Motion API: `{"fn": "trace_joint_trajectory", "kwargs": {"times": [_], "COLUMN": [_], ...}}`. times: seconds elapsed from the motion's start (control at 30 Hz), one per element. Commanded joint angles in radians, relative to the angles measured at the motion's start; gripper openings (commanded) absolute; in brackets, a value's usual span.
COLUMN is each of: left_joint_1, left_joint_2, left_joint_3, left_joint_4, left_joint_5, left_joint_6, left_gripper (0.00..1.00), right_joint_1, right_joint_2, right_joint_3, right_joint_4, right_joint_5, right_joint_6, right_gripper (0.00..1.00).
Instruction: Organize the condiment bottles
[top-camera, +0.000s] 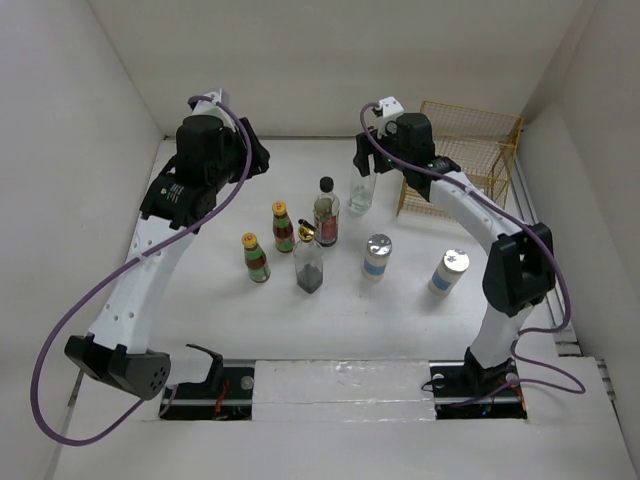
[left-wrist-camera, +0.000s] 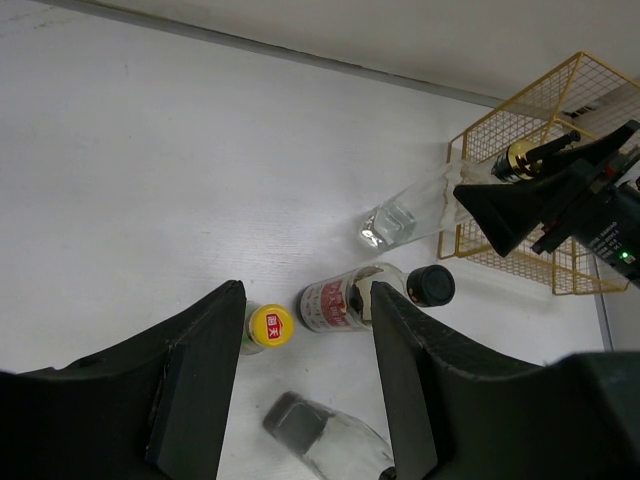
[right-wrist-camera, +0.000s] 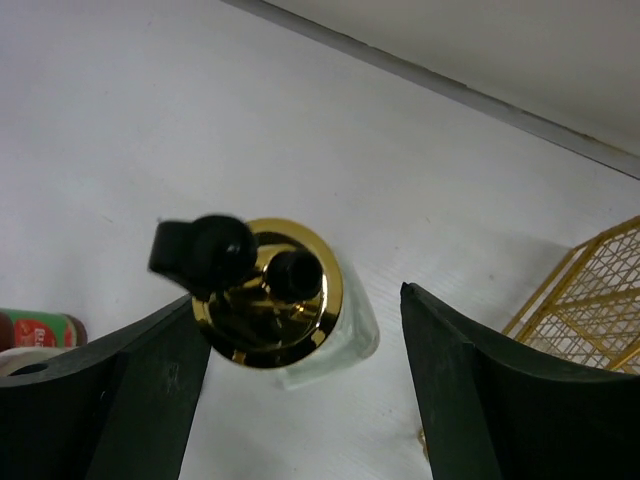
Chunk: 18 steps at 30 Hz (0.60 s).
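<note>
Seven condiment bottles stand on the white table. Two yellow-capped red-sauce bottles (top-camera: 283, 226) (top-camera: 256, 257) are left of centre. The black-capped jar (top-camera: 326, 210) stands behind a gold-pourer glass bottle with dark contents (top-camera: 308, 264). Two silver-topped shakers (top-camera: 377, 256) (top-camera: 449, 271) are to the right. A second, clear gold-pourer bottle (top-camera: 362, 190) stands at the back. My right gripper (top-camera: 368, 155) is open above it; its gold top (right-wrist-camera: 268, 292) sits between the jaws, nearer the left one, untouched. My left gripper (top-camera: 258, 158) is open and empty, high over the jar (left-wrist-camera: 345, 300) and a yellow cap (left-wrist-camera: 271, 325).
A yellow wire basket (top-camera: 470, 150) stands at the back right, just right of the right gripper; it also shows in the left wrist view (left-wrist-camera: 560, 130). White walls enclose the table on three sides.
</note>
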Motion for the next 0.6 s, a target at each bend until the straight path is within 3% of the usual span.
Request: {"fn": "trace_joint_trajectory", "kwargs": {"times": [0.0,0.17,0.27,0.3,0.33,0.57], "left_joint_1": [-0.001,-0.001,-0.001,-0.001,-0.001,-0.001], "left_joint_2": [0.003,0.014,0.014,0.014,0.014,0.023], "left_joint_3": [0.022,0.022,0.022,0.022,0.022,0.003], "left_joint_4": [0.033,0.033,0.033,0.033,0.033,0.044], "left_joint_5": [0.017,0.027,0.027,0.027,0.027,0.027], "left_joint_6": [0.000,-0.010,-0.010,-0.010,-0.010,-0.010], "left_gripper": [0.49,0.49,0.49,0.49,0.49,0.49], "right_joint_1": [-0.011,-0.020,-0.020,-0.020,-0.020,-0.002], "right_joint_2": [0.015,0.053,0.053,0.053,0.053,-0.005], "right_joint_3": [0.068,0.081,0.081,0.068,0.068,0.082], "right_joint_4": [0.113,0.149,0.193,0.193,0.193,0.228], "right_joint_5": [-0.030,-0.042,-0.042,-0.042,-0.042,-0.005], "right_joint_6": [-0.017,-0.017,-0.017,-0.017,-0.017,-0.008], "right_gripper": [0.79,0.74,0.66,0.62,0.48,0.16]}}
